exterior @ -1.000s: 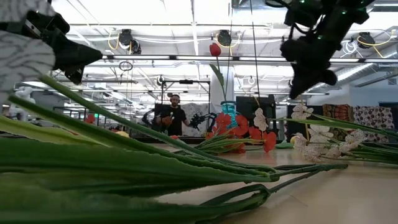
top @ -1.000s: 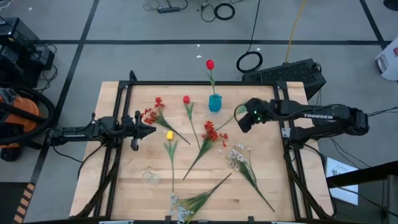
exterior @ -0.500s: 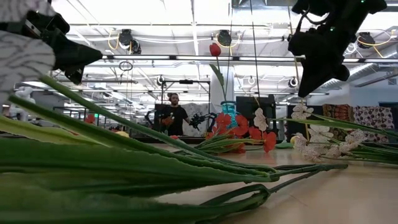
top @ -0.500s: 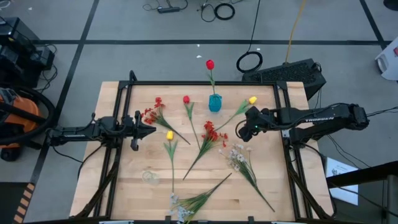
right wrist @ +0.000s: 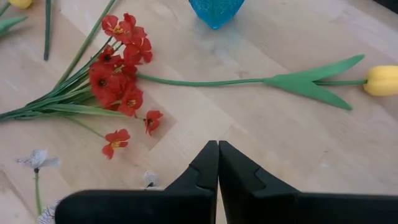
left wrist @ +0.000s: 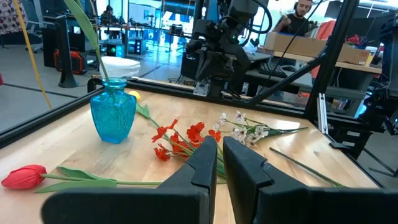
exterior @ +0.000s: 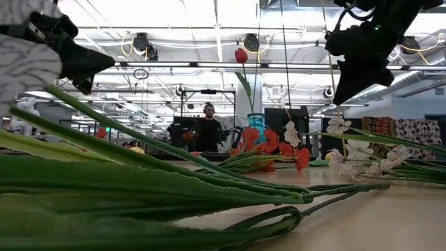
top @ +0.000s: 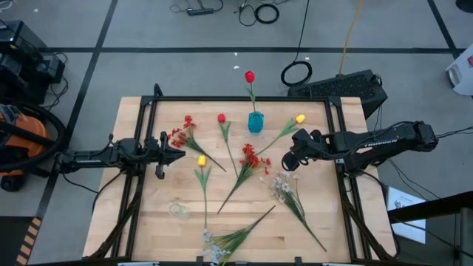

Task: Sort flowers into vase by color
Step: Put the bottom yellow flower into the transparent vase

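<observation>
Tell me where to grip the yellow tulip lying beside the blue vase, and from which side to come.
Grip the yellow artificial tulip on its thin green stem, on the bare stretch between the leaves and the red blossom spray. It lies flat on the wooden table, so come straight down with the fingers across the stem. The right gripper hangs close above it, shut, and would probably need to open first.
</observation>
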Robot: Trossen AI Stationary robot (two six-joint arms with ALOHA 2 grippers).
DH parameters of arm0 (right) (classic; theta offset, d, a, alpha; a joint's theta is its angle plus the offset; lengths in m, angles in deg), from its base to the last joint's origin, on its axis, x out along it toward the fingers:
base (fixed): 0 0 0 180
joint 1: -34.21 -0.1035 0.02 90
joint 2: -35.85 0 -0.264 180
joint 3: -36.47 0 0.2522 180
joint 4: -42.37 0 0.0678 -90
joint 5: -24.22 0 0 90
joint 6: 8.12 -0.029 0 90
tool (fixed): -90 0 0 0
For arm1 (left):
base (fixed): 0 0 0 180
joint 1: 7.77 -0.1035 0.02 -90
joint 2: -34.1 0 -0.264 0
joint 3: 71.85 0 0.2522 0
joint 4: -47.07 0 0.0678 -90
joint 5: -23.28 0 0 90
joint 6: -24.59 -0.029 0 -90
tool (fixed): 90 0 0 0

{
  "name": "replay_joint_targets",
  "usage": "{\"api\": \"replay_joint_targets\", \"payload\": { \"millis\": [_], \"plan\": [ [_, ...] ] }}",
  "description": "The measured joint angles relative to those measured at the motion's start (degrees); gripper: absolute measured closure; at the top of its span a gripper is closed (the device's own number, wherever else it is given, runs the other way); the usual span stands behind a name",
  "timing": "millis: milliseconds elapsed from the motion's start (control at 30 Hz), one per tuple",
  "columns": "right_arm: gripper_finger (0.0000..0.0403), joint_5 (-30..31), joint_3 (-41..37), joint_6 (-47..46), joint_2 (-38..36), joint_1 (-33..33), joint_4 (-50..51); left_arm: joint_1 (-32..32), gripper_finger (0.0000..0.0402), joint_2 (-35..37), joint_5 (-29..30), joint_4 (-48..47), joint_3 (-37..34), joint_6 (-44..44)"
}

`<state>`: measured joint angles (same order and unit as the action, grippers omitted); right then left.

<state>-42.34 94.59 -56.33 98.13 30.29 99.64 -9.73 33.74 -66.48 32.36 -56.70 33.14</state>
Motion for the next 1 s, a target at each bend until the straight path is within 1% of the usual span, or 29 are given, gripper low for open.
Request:
{"api": "replay_joint_targets", "payload": {
  "millis": [200, 433, 600, 667, 833, 933, 1000],
  "plan": [
    [0.0399, -1.0, -0.7, -0.8, 0.0, -0.5, -0.6, 0.0, 0.0367, 0.0, 0.0, 0.0, 0.0, 0.0],
    [0.0399, -1.1, -7.1, -4.7, 0.0, -1.6, -4.8, 0.0, 0.0367, 0.0, 0.0, 0.0, 0.0, 0.2],
    [0.0399, -1.3, -11.9, -8.2, 0.0, -2.2, -9.5, 0.0, 0.0367, 0.0, 1.4, 1.1, 0.0, 13.2],
    [0.0399, -1.3, -13.2, -8.3, 0.0, -2.2, -11.2, 0.0, 0.0367, 0.0, 1.5, 2.1, 0.0, 14.8],
    [0.0399, -1.3, -14.8, -8.0, 0.0, -2.2, -14.4, 0.0, 0.0367, 0.0, 2.1, 3.1, 0.0, 14.6],
    [0.0399, -0.9, -14.8, -6.8, 0.0, -2.2, -15.7, 0.1, 0.0368, 0.0, 4.8, 3.2, 0.0, 12.1],
    [0.0399, -0.9, -14.9, -5.5, 0.0, -2.2, -17.1, 0.4, 0.0372, -0.2, 9.6, 3.2, 0.0, 13.3]
  ]
}}
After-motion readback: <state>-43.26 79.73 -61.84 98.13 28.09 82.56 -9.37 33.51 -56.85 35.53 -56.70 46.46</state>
